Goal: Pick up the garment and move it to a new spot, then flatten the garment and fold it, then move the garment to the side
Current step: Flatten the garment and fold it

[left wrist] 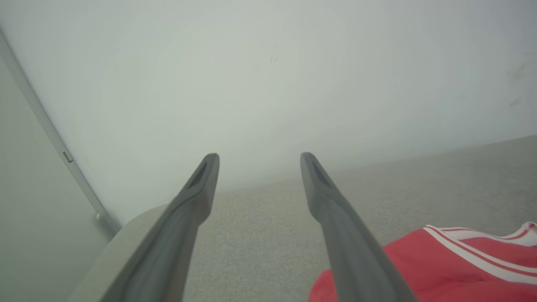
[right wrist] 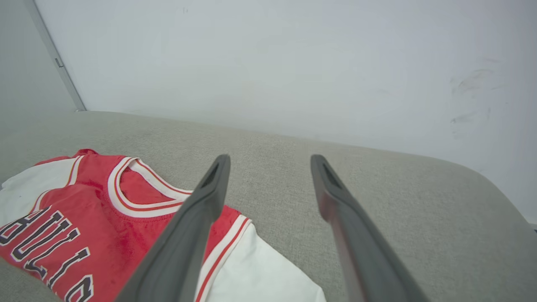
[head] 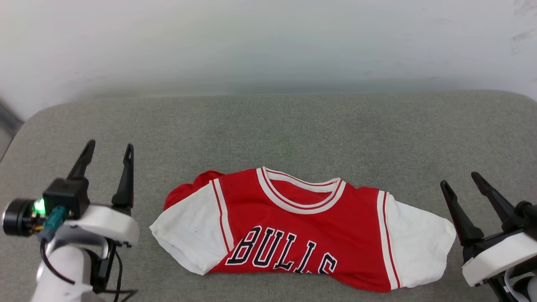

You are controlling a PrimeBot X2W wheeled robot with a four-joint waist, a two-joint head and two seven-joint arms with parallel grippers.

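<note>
Both jaws wide & empty: left gripper [head: 110,145] sits well left of the garment [head: 302,214], right gripper [head: 460,179] just off its right sleeve [head: 419,239]. Garment lies mid grey pad [head: 293,130], collar toward the wall, and looks folded under just below the lettering [head: 281,251]. Main risk imo is the move to the side: pinch the top layer only and the fold opens, lower half drags out; the bunched red bit [head: 199,182] behind the left-side sleeve will crease if pressed w/o smoothing.

"BULLS": black, white-outlined capitals across chest of red garment [head: 302,228]; last letters' bottoms cut off at fold.
</note>
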